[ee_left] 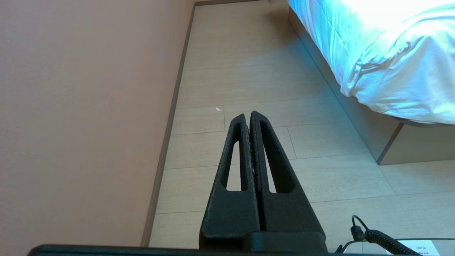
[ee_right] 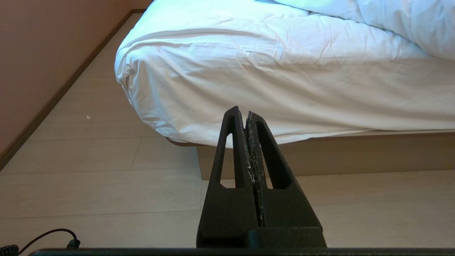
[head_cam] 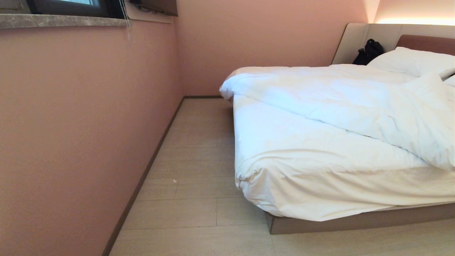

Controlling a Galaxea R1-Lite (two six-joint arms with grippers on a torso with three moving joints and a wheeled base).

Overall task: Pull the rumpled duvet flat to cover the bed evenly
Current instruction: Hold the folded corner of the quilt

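White duvet (head_cam: 355, 103) lay bunched across the bed (head_cam: 355, 220); left end effector (ee_left: 249, 115) and right end effector (ee_right: 241, 113) hung closed, empty.

We see a plain white duvet (head_cam: 355, 103), brown bed (head_cam: 355, 220) base, white pillow (head_cam: 412, 60), pink wall (head_cam: 89, 124), pale wood-plank floor (head_cam: 192, 170), black claws.

White puffy duvet (head_cam: 355, 103) lying rumpled, bunched diagonally toward the headboard, bed (head_cam: 355, 220) showing bare white sheet at foot, brown base sitting low
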